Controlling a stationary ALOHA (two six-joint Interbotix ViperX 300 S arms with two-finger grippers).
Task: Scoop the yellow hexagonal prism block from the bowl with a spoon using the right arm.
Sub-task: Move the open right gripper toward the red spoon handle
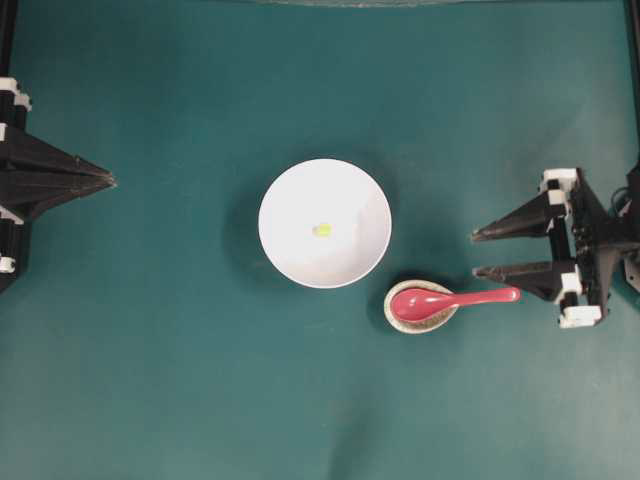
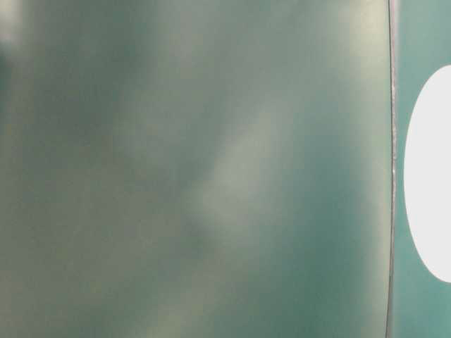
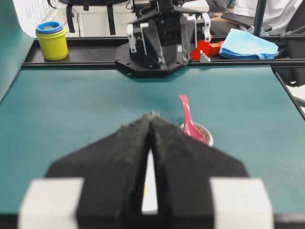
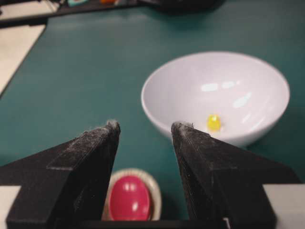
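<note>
Right tool (image 1: 473,253): jaws spread wide, nothing between them, tips above and already past the spoon (image 1: 450,300) handle end. The spoon lies with its scoop in the rest (image 1: 421,322), handle pointing toward your tool. Bring the jaws down astride the handle near its free end, squarely across it, and close firmly; a glossy handle may slip or roll if pinched off-centre. Lift clear of the rest before swinging toward the bowl (image 1: 372,196), which sits just beyond the rest. The block (image 1: 322,229) lies at the bowl's bottom, near centre. Left tool (image 3: 150,125), beyond the bowl: clenched, empty, parked. Leave it.
</note>
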